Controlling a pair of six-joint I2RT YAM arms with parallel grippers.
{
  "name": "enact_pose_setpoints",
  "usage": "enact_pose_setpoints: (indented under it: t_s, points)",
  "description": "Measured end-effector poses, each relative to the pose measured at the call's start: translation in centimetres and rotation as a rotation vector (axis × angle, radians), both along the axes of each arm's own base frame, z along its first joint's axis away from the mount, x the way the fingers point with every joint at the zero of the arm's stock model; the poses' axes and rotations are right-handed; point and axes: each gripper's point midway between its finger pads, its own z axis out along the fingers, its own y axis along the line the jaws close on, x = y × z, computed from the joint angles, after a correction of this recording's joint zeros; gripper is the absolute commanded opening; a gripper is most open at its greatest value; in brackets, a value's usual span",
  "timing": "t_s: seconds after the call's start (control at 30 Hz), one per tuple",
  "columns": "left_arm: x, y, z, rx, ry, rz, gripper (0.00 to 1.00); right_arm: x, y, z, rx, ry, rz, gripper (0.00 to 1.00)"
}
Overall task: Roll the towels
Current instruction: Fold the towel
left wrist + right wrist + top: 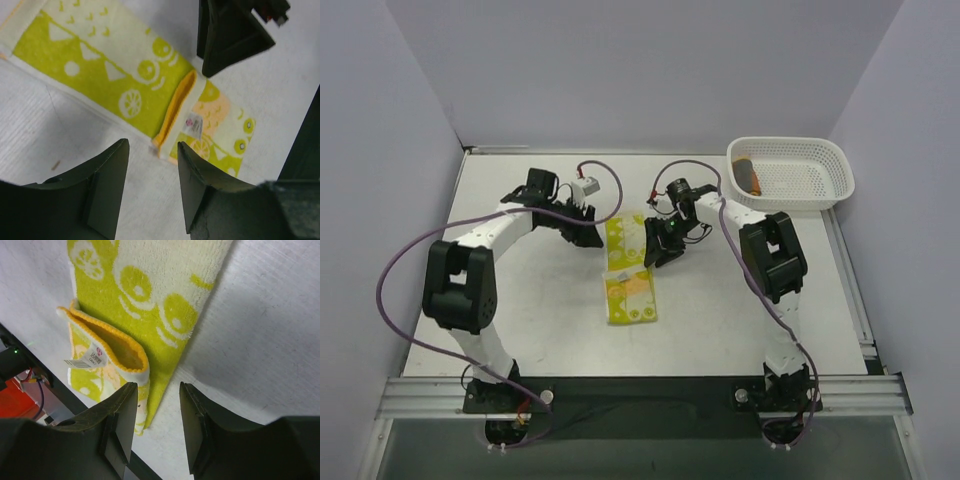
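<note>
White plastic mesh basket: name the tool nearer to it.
Right. The right tool hovers at the right edge of the pale yellow, lime-printed cloth towel, left of the white plastic mesh basket; the left tool hovers at the towel's left edge, farther left.

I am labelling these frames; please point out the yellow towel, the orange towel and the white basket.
yellow towel [623,246]: top view, on its flat far half.
orange towel [749,178]: top view, on its middle.
white basket [843,184]: top view, on its right rim.

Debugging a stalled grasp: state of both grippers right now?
Left gripper: jaws open, holding nothing, at the yellow towel's edge.
Right gripper: jaws open, holding nothing.
</note>
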Motion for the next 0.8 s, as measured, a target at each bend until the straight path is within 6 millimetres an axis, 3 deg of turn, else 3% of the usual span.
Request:
enact_pose_setpoints:
  t_s: [0.1, 0.2, 0.5, 0.67, 0.8]
  points:
    - [2.2, -1.7, 0.0, -0.091, 0.071, 0.048, 0.49, 0.2, 0.3, 0.1, 0.001, -0.007, 0.004, 0.39]
    - [3.5, -3.0, -1.3, -0.161, 0.168, 0.095, 0.46, 0.2, 0.6, 0.2, 0.005, -0.013, 0.008, 0.39]
    - [4.6, -4.8, -6.4, -0.223, 0.398, 0.198, 0.42, 0.3, 1.1, -0.3, 0.018, 0.009, 0.000, 0.35]
    - [4.8, -4.9, -7.9, -0.223, 0.458, 0.235, 0.40, 0.0, 1.3, -1.0, 0.027, 0.044, -0.003, 0.31]
    - [4.9, -5.0, -8.0, -0.229, 0.471, 0.245, 0.39, -0.2, 1.7, -0.8, 0.045, 0.054, 0.001, 0.29]
